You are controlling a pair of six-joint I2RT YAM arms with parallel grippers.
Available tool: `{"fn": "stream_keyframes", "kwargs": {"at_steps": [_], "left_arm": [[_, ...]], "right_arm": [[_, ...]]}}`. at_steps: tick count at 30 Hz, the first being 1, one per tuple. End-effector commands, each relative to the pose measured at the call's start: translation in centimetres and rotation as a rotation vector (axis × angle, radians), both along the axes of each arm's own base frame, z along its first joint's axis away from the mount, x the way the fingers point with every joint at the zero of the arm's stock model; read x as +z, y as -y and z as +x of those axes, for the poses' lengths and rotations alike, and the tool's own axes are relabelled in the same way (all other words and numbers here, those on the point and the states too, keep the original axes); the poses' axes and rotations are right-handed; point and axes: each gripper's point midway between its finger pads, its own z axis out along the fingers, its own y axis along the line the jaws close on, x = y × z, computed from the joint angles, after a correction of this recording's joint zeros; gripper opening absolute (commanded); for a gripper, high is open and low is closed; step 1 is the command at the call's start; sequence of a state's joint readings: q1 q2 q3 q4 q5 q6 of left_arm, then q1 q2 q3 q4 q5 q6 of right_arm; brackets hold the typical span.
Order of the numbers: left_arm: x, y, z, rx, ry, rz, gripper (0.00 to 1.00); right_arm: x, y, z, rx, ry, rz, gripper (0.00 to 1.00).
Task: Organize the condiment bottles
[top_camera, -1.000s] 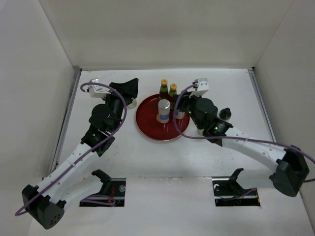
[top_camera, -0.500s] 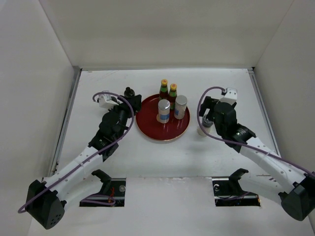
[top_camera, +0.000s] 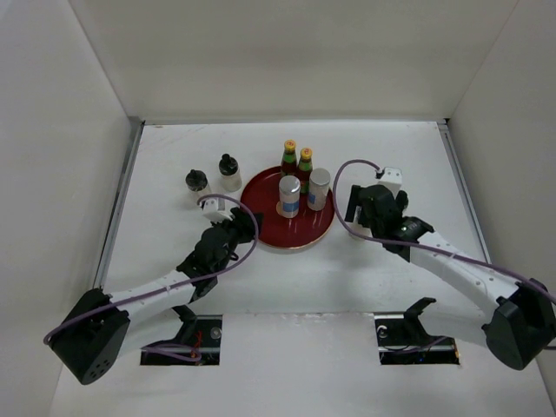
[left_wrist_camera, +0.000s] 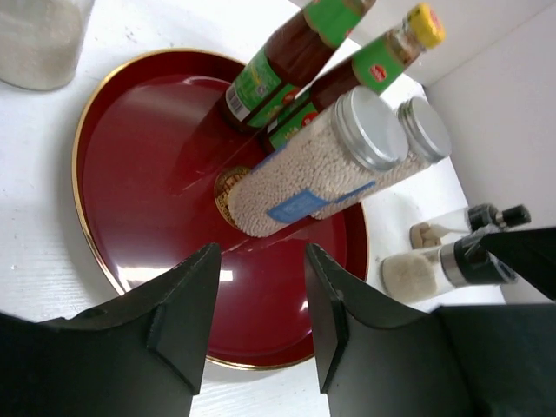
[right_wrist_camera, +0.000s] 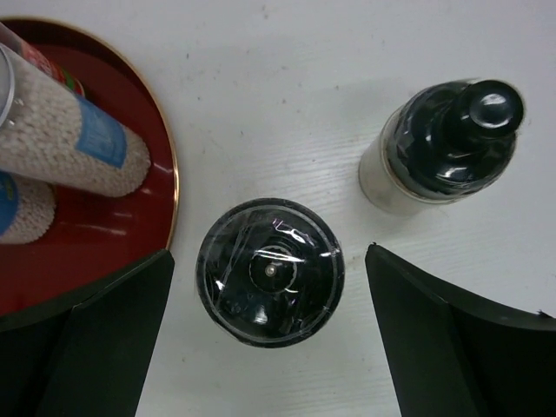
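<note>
On the round red tray (top_camera: 261, 217) stand two slim red sauce bottles (top_camera: 297, 159) with yellow caps and two silver-lidded jars (top_camera: 289, 196) (top_camera: 319, 188). Two dark-capped shakers (top_camera: 196, 182) (top_camera: 228, 171) stand on the table left of the tray. My left gripper (left_wrist_camera: 261, 261) points at the tray's near left rim, open a narrow gap with nothing in it. My right gripper (right_wrist_camera: 269, 261) hangs wide open over a third dark-capped shaker (right_wrist_camera: 269, 272), right of the tray. Its fingers (right_wrist_camera: 104, 330) are clear of the cap. Another shaker (right_wrist_camera: 443, 143) stands just beyond.
The white table (top_camera: 287, 269) is walled at the back and both sides. In the left wrist view the right arm (left_wrist_camera: 530, 252) shows dark behind the two right-hand shakers (left_wrist_camera: 417, 274). Two dark mounts (top_camera: 187, 326) (top_camera: 413, 326) sit at the near edge.
My right gripper left a silver-lidded jar on the tray, opened wide and moved right over the shakers. The left arm drew back from the far-left shakers to the tray's near left, its jaws narrowing.
</note>
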State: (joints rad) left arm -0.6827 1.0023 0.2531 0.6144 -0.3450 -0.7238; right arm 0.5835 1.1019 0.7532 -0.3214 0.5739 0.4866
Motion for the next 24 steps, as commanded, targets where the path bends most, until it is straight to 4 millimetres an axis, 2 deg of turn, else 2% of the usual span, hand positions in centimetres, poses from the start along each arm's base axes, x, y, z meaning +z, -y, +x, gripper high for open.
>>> {"fn": "stream_keyframes", "kwargs": {"at_steps": [1,5,7,9,13,16,20,24], "left_arm": [[2.8,1.1,-0.1,-0.044,0.14,-0.062,0.42],[2.3,1.3,-0.7,-0.06,0.147,-0.048,0.43],[2.2,0.9,-0.6,-0.048,0.149,-0.047,0.44],[2.3,0.6,-0.7,-0.039,0.153,-0.049,0.44],[2.3,0.9,-1.0,-0.041,0.159,-0.039,0.44],[1.9,1.1,-0.9,-0.037,0.148,-0.026,0.44],[1.6,1.2,-0.8,-0.037,0.141,-0.02,0.44],[1.3,0.6,-0.4,-0.01,0.132,-0.021,0.45]], "right_arm": [[-0.1,-1.0,0.8,0.006,-0.011,0.034,0.98],[-0.8,-1.3,1.5,-0.001,-0.032,0.023,0.9],[-0.9,-1.2,1.6,-0.016,-0.034,0.017,0.8],[-0.7,-0.6,1.7,-0.044,-0.019,-0.002,0.64],[1.1,0.6,1.6,-0.103,0.039,-0.05,0.51],[2.9,0.5,1.2,-0.101,0.078,-0.057,0.49],[5.5,-1.5,0.4,-0.037,0.147,0.0,0.49],[8.5,-5.7,0.0,0.076,0.203,0.066,0.48]]}}
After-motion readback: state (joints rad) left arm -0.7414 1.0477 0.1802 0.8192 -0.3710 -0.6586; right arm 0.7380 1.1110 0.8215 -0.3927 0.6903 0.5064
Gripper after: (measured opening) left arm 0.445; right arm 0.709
